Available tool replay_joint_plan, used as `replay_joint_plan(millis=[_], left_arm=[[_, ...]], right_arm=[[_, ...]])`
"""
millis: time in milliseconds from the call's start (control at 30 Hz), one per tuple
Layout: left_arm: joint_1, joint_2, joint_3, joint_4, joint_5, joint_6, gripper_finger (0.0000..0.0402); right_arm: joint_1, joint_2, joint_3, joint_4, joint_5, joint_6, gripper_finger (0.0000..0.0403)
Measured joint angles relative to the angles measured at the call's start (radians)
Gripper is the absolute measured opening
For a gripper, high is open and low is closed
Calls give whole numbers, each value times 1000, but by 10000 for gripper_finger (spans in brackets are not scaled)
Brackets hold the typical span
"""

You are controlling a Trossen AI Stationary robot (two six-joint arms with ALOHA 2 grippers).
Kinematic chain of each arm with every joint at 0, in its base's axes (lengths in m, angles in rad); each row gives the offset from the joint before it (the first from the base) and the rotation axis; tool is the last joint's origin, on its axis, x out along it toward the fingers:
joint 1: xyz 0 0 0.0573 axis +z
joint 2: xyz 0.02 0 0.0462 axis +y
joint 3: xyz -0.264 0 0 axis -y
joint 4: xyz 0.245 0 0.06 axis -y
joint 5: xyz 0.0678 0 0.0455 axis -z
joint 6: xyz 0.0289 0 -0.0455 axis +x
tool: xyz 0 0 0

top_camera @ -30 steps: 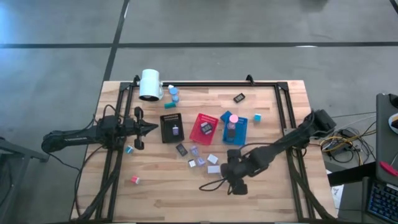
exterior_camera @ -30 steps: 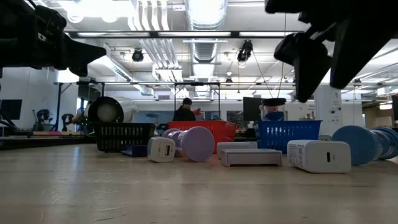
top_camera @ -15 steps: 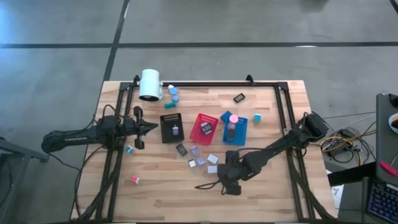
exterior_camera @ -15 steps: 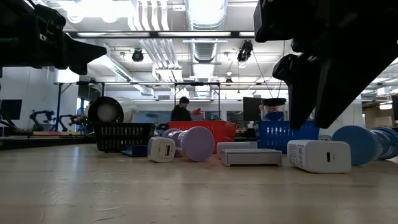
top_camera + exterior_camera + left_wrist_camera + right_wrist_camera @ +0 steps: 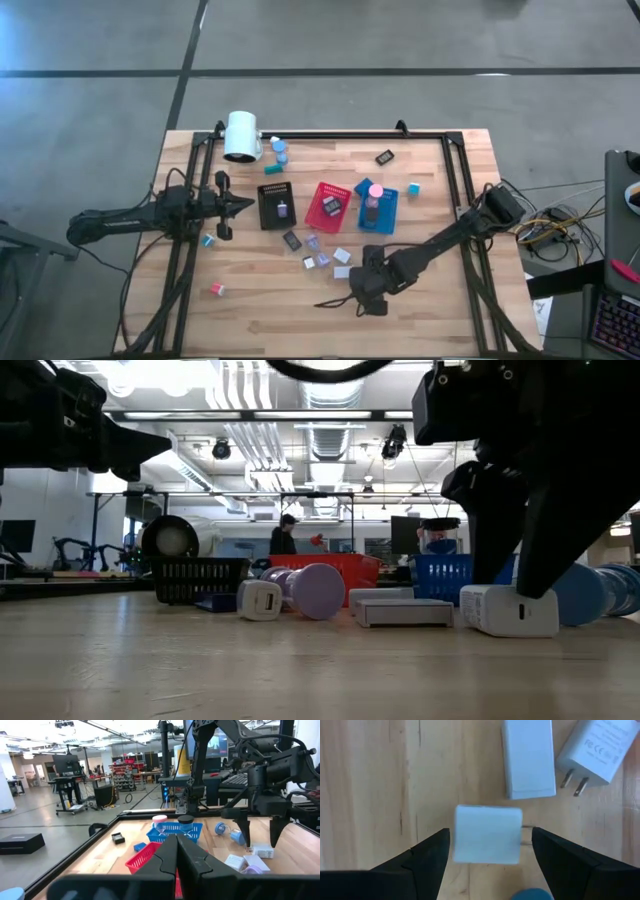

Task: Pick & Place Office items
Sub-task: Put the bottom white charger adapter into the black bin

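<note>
The sorting looks only partly done: the black tray (image 5: 276, 206), red tray (image 5: 327, 206) and blue tray (image 5: 377, 208) in the middle of the high view each hold a piece or two, while many office items are scattered on the table (image 5: 440, 320) (near the big white cylinder (image 5: 241, 136) at upper left, at the upper right, and a cluster just below the trays). The right gripper (image 5: 487, 845) hangs low at lower centre with its fingers spread wide on either side of a white block (image 5: 487, 840), not yet clamped on it. The left gripper (image 5: 243, 205) waits at the left, pinched closed and holding nothing. Most pieces probably remain to be placed.
</note>
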Motion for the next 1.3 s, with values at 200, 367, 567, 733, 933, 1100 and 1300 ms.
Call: replay_joint_plan(millis=[200, 367, 567, 733, 933, 1100, 1300], left_arm=[[0, 0, 0, 0, 0, -9, 7], [0, 0, 0, -9, -1, -28, 7], [0, 0, 0, -22, -1, -31, 7], [0, 0, 0, -23, -1, -35, 7], [0, 0, 0, -23, -1, -35, 7], [0, 0, 0, -23, -1, -35, 7], [0, 0, 0, -23, 0, -36, 7]], right_arm=[[0, -2, -15, 9, 0, -12, 272], [0, -2, -37, 39, 2, -35, 271], [-2, -2, -51, 89, 2, -75, 253], [-11, -3, -51, 87, -27, -80, 199], [-22, -7, -47, 88, -38, -81, 193], [-32, -69, -33, 108, -38, -112, 193], [-65, -232, -43, 208, -10, -226, 193]])
